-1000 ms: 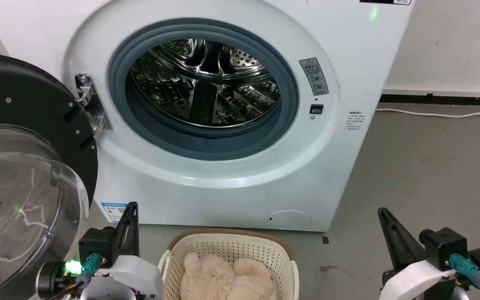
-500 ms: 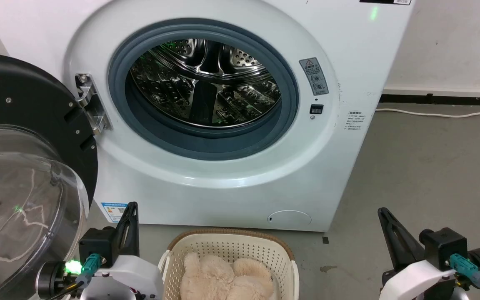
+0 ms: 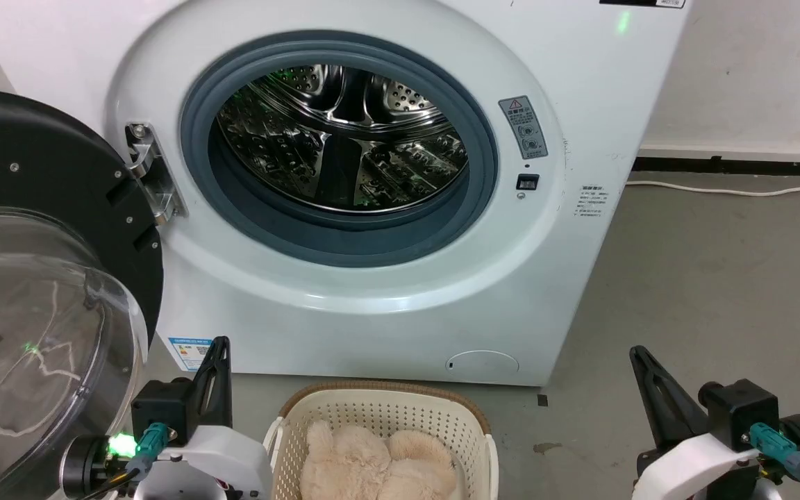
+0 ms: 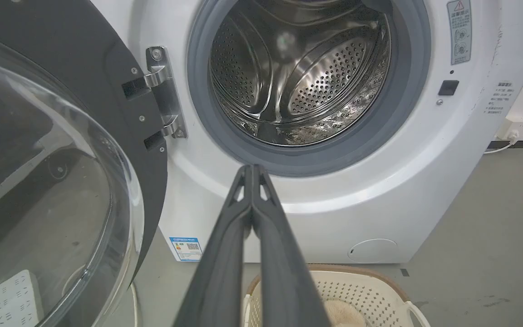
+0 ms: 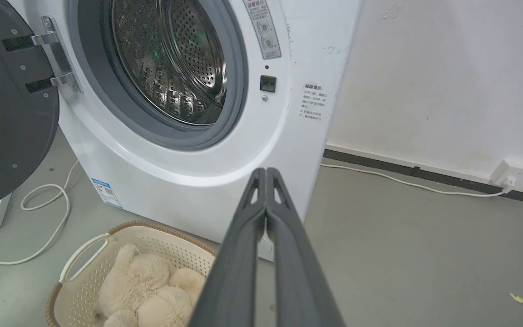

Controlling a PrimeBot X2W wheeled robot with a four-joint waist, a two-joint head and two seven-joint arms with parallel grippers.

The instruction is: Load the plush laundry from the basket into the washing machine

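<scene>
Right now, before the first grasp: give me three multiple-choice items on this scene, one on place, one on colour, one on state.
1. Where does the plush laundry lie?
A) in the drum
B) in the basket
C) on the floor

2. What colour is the gasket of the washing machine?
A) red
B) white
C) grey

3. The door is:
A) swung open
B) shut
C) removed

Answers:
1 B: the cream lobes sit inside the perforated walls.
2 C: a grey ring borders the round opening.
3 A: it stands swung out at the left, leaving the opening uncovered.
</scene>
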